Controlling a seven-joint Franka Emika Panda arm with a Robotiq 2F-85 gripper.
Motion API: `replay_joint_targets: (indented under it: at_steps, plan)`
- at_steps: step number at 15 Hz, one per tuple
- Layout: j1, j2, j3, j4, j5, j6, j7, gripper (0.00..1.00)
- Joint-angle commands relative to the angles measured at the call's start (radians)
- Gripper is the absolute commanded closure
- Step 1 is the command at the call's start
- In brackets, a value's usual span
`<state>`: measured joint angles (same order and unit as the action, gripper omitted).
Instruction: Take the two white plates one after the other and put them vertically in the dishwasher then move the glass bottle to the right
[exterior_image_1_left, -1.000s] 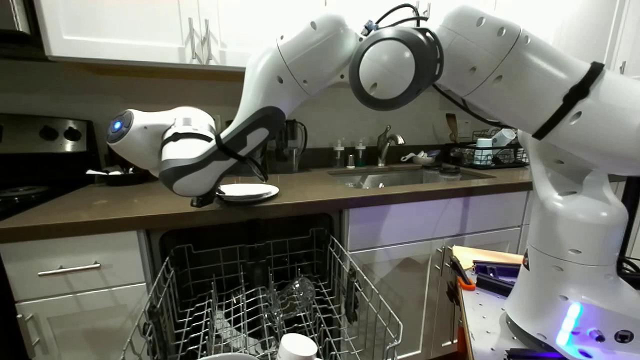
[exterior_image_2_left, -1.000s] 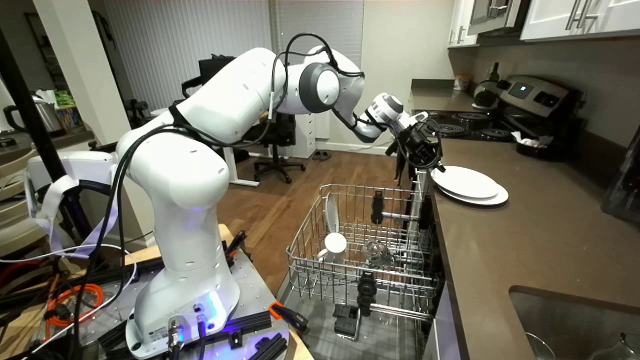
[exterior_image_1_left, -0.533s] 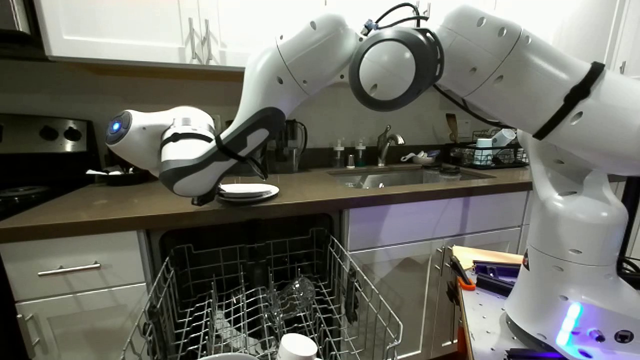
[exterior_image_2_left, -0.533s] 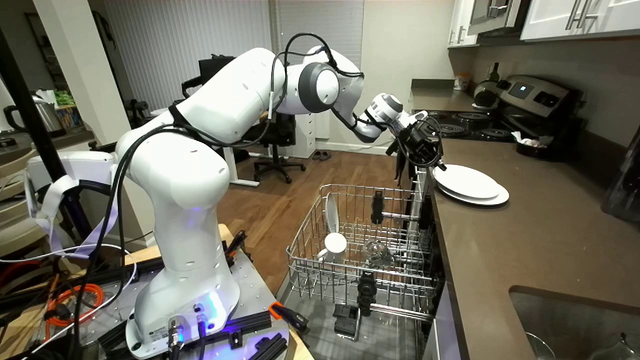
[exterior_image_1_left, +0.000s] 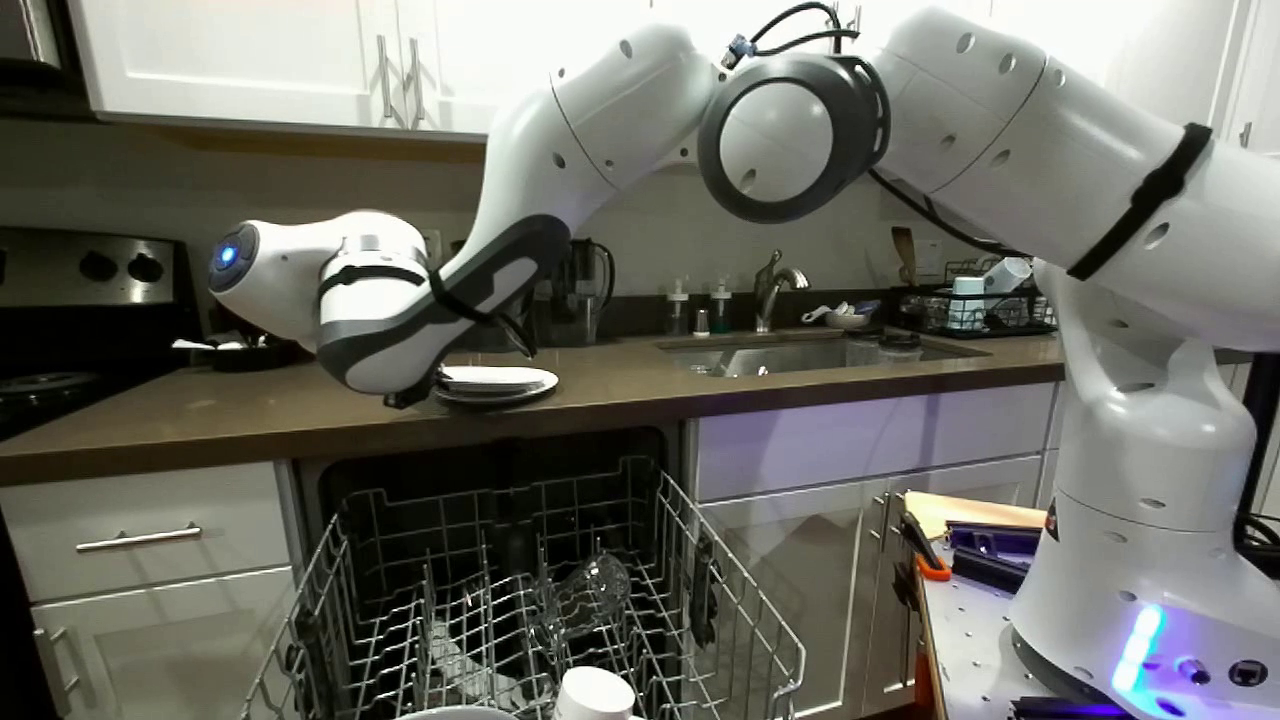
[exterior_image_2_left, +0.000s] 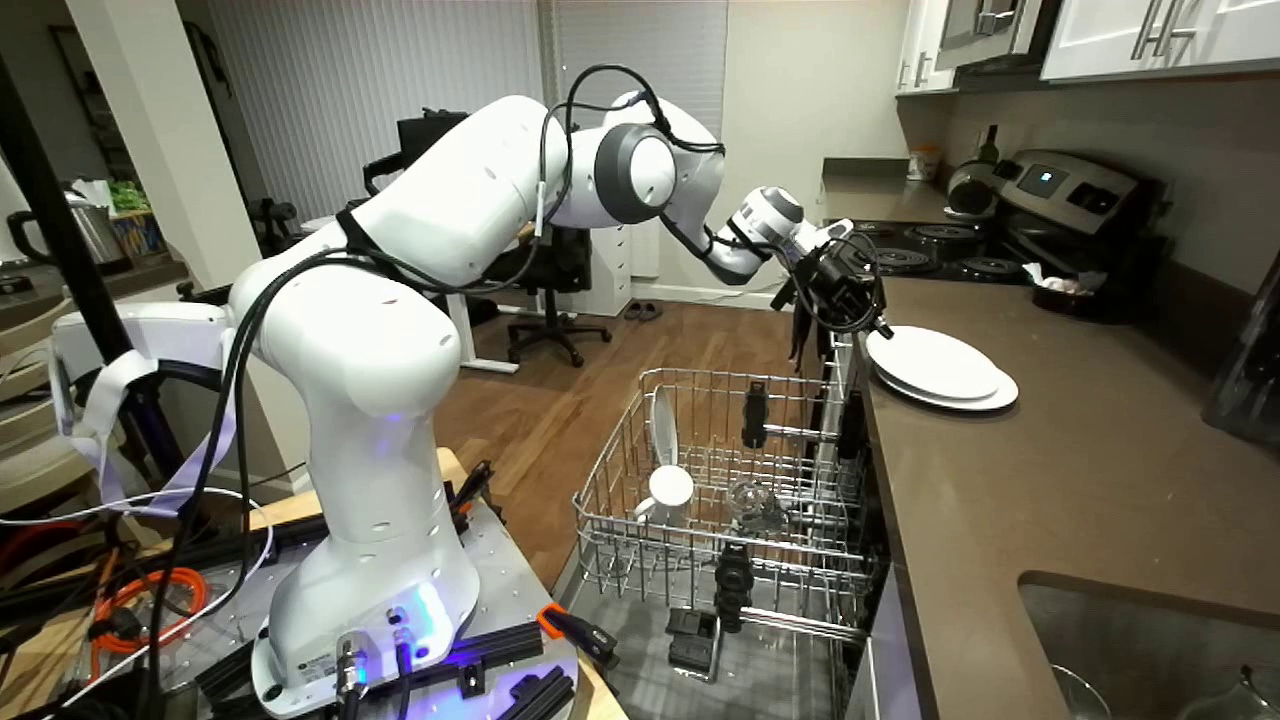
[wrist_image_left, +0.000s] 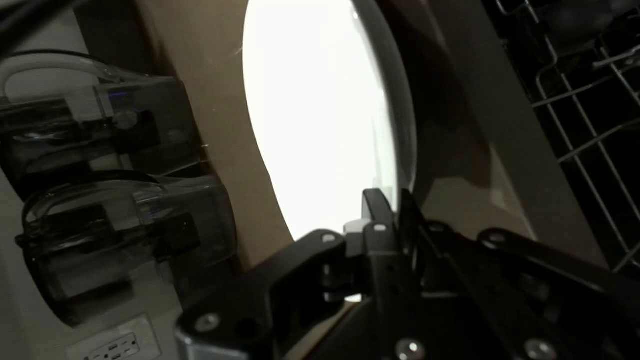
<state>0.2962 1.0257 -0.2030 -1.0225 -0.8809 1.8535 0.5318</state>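
Plainly, the tool gripped the upper white plate by its rim, above the lower plate on the countertop.

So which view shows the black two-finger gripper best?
The wrist view: the black two-finger gripper is close up, its jaws shut on the rim of the white round upper plate. Both exterior views show it small; in an exterior view, the white jointed arm hides most of it.
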Motion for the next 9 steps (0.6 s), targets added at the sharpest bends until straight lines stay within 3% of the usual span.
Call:
replay_joint_targets:
  at_steps: [1,9]
  plan:
    - [0.035,-0.043,-0.017,-0.047,-0.037,-0.059,0.048,0.95]
    - [0.094,-0.109,0.0,-0.118,-0.123,-0.16,0.111,0.95]
